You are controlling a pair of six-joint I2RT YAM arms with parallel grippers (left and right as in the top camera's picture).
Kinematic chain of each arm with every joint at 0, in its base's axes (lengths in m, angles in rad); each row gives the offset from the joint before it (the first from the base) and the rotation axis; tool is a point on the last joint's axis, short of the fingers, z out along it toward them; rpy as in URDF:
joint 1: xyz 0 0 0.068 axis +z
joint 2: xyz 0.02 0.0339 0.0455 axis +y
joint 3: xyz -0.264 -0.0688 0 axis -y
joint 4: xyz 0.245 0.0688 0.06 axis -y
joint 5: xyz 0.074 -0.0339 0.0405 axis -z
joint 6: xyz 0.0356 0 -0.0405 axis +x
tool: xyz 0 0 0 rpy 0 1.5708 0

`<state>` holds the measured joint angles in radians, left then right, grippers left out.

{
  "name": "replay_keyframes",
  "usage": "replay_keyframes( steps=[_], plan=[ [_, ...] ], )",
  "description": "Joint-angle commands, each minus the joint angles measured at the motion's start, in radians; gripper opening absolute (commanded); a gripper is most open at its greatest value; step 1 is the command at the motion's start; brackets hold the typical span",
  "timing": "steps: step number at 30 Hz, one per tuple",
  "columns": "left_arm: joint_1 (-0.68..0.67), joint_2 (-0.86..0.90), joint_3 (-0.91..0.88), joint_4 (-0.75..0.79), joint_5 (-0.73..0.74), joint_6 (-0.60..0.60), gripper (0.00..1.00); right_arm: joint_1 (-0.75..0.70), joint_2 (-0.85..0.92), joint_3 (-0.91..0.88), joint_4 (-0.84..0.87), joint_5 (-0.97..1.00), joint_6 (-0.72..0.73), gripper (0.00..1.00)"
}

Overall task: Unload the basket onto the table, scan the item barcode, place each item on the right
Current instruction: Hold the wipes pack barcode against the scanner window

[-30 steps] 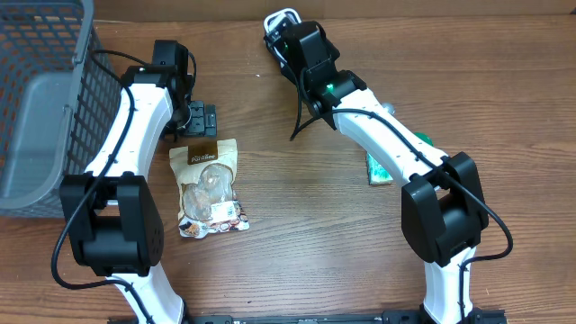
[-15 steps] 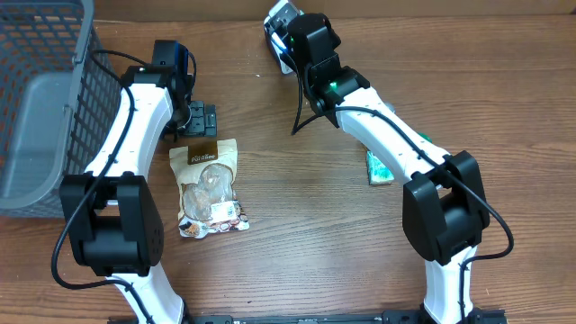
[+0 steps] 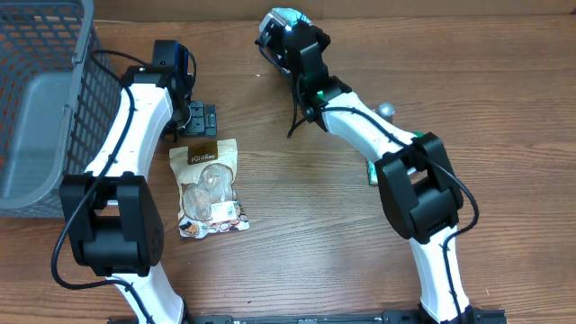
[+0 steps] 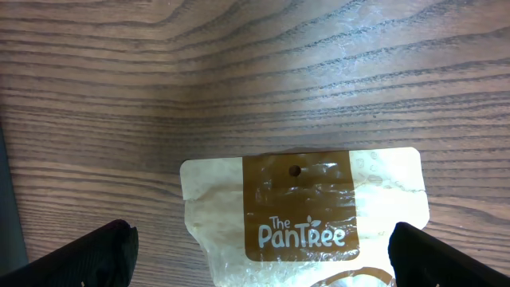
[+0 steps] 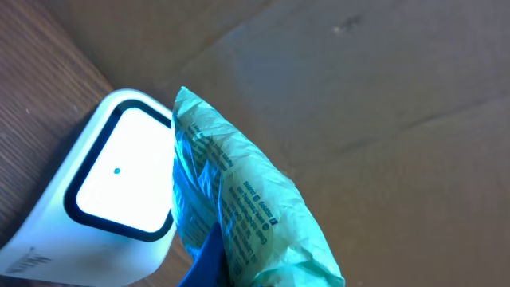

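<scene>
Right gripper (image 3: 286,25): pressed together on the teal packet (image 5: 239,215), at the table's far edge.
Teal packet: pinched in the jaws, printed side showing, just beside the scanner (image 5: 111,191) and overlapping its window's right edge in the wrist view.
Scanner: white, standing against the back wall.
Open room: bare table (image 3: 306,243) across the middle.
Left gripper (image 3: 200,120): spread wide over the snack bag (image 4: 303,215), at its top edge.
Basket (image 3: 54,81): at the left edge.
</scene>
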<state>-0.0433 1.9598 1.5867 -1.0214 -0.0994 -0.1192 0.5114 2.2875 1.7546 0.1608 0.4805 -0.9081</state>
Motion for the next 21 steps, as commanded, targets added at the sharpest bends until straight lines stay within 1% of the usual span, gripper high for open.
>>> replay_keyframes(
  steps=[1,8,21],
  plan=[
    [0.004,-0.018,0.012,0.002,-0.008,0.023,1.00,-0.004,0.027,0.018,0.036,0.023,-0.073,0.04],
    [0.004,-0.018,0.012,0.002,-0.008,0.022,0.99,-0.004,0.053,0.018,0.072,0.020,-0.069,0.04],
    [0.004,-0.018,0.012,0.002,-0.008,0.022,0.99,-0.002,0.062,0.018,0.018,-0.014,-0.062,0.04]
  ],
)
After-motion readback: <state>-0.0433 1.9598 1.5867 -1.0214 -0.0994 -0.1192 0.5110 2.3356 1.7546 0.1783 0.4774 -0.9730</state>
